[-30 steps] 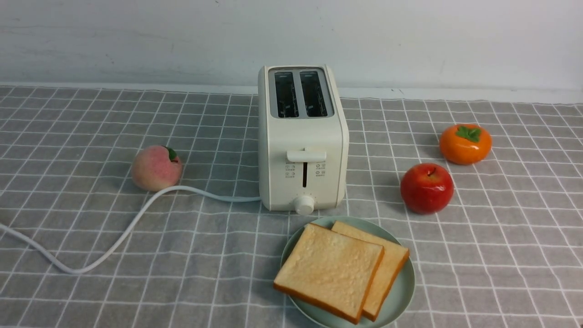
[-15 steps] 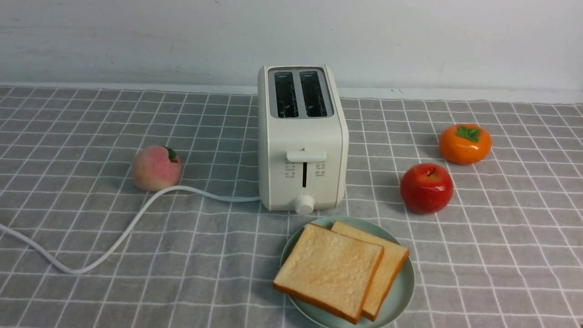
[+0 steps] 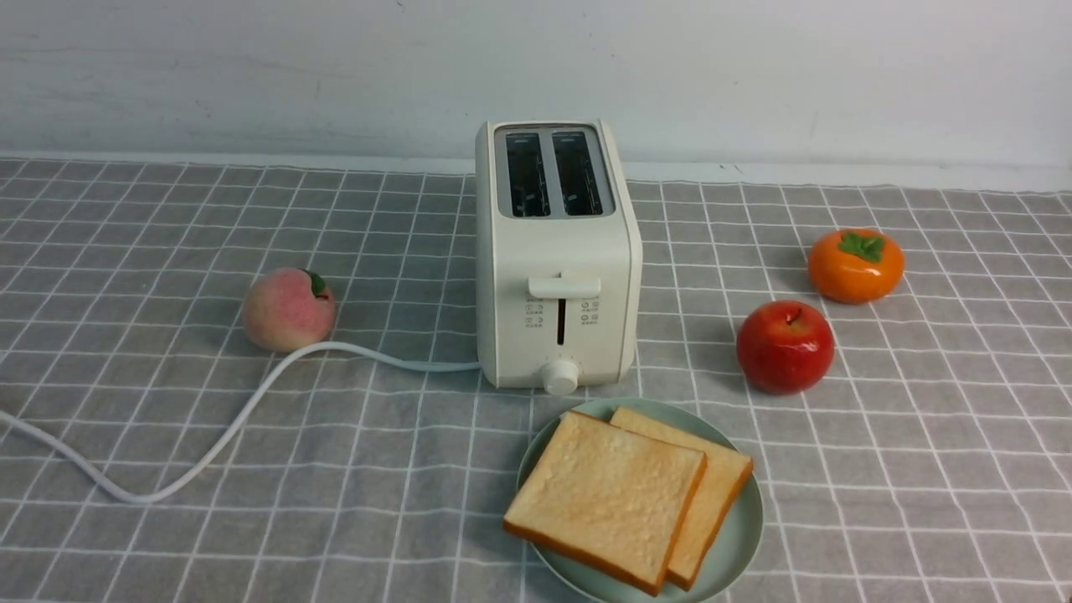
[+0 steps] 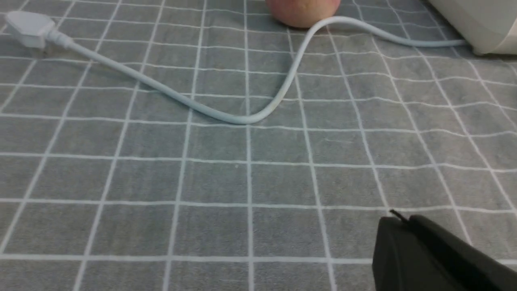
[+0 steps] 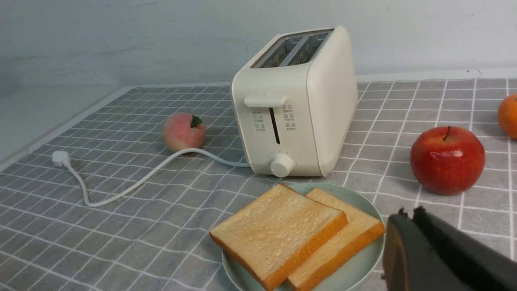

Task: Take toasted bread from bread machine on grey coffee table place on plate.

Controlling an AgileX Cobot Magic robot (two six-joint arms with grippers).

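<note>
The cream-white bread machine [image 3: 557, 260] stands upright mid-table, both slots empty; it also shows in the right wrist view [image 5: 295, 105]. Two slices of toasted bread [image 3: 607, 498] lie overlapping on the mint-green plate [image 3: 741, 536] just in front of it, and show in the right wrist view too [image 5: 278, 228]. The grey coffee table [image 3: 167, 218] carries it all. Neither arm shows in the front view. My left gripper [image 4: 400, 220] is shut and empty over bare cloth near the white cord [image 4: 242, 117]. My right gripper [image 5: 408, 214] is shut and empty, beside the plate [image 5: 365, 258].
A peach [image 3: 287, 308] lies left of the toaster against the white cord [image 3: 209, 444], whose plug [image 4: 26, 28] rests far left. A red apple [image 3: 785, 346] and an orange persimmon [image 3: 855, 265] sit to the right. A white wall runs behind the table.
</note>
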